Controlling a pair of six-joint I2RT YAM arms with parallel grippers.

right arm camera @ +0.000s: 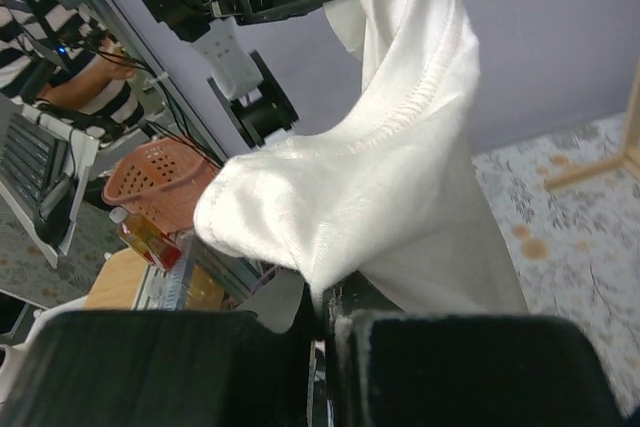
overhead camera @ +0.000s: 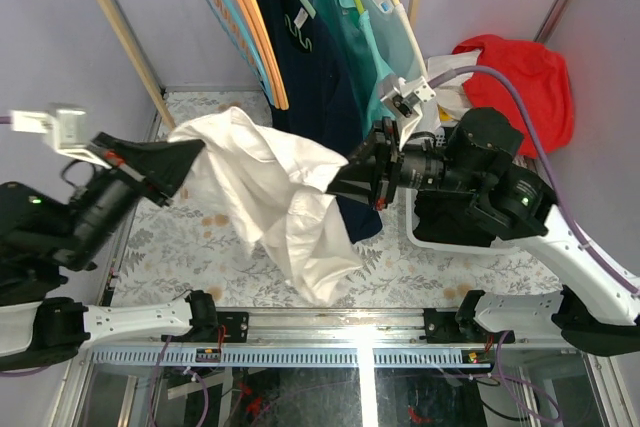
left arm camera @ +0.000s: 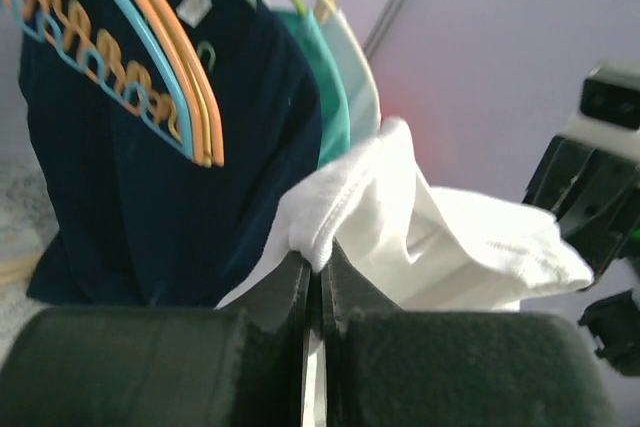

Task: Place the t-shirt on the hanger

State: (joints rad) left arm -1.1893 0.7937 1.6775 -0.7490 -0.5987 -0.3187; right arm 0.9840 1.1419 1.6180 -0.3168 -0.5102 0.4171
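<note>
White cotton, the t-shirt (overhead camera: 265, 182) hangs in the air above the patterned table (overhead camera: 170, 247). It is stretched between the two arms, so its long axis runs left to right across the overhead view, dipping slightly toward the right. The left gripper (overhead camera: 188, 162) is pinched tight on a bunched edge at the left end, and the right gripper (overhead camera: 342, 183) is clamped on a hemmed fold at the right end. Loose cloth sags from that line toward the near edge. Just behind, a navy shirt (overhead camera: 310, 57) hangs on the wooden rack (overhead camera: 120, 17).
</note>
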